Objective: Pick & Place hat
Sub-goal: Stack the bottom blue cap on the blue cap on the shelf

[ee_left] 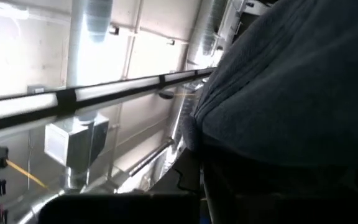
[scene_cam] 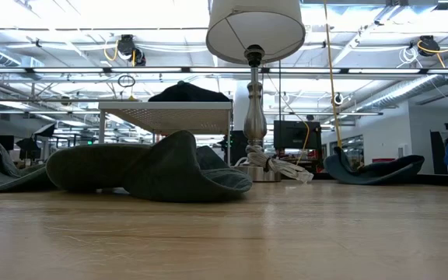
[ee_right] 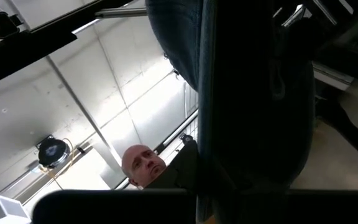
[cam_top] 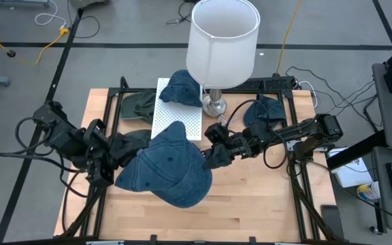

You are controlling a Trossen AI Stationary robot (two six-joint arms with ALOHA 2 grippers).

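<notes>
A blue denim hat (cam_top: 169,167) hangs above the middle of the table, between my two grippers. My left gripper (cam_top: 118,165) is shut on its left edge and my right gripper (cam_top: 211,155) on its right edge. In both wrist views the denim (ee_left: 291,81) (ee_right: 247,93) fills the space in front of the fingers. The held hat is out of the low view. My left gripper holds the hat's left rim (cam_top: 124,170), coming from the table's left and slanting upward. The cloth (ee_left: 229,134) hides the fingertips. My right gripper holds the hat's right rim (cam_top: 205,158), coming from the table's right and slanting upward. The hat hangs clear of the table between them.
A white-shaded lamp (cam_top: 222,44) stands at the far middle beside a white perforated stand (cam_top: 179,119) with a blue hat (cam_top: 182,87) on top. More hats lie on the table: dark green ones (cam_top: 138,103) (scene_cam: 154,167) and a blue one (cam_top: 264,112). A person's head (ee_right: 142,165) shows beyond the table.
</notes>
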